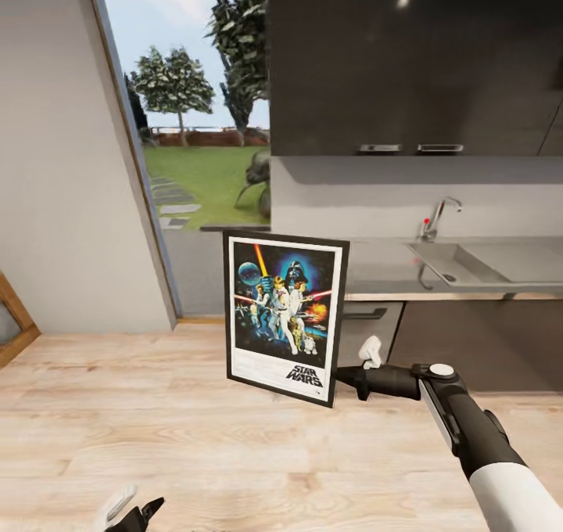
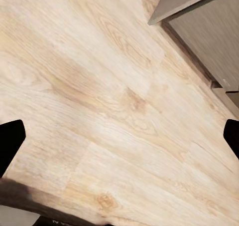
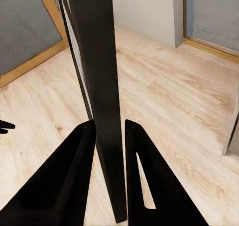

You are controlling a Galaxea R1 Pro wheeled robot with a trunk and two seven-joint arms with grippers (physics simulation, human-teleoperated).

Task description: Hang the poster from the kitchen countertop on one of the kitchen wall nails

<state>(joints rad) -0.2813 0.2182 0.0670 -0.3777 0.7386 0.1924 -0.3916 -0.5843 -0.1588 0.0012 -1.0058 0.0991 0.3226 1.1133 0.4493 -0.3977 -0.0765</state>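
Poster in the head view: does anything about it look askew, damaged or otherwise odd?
No damage shows. The poster is off the kitchen countertop, held in the air over the wood floor by the right gripper, whose jaws pinch its lower right edge. It hangs slightly tilted, top leaning right, printed face toward the camera.

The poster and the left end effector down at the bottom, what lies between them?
In the head view, only bare pale wood floor lies between the poster, held in the right end effector, and the left end effector.
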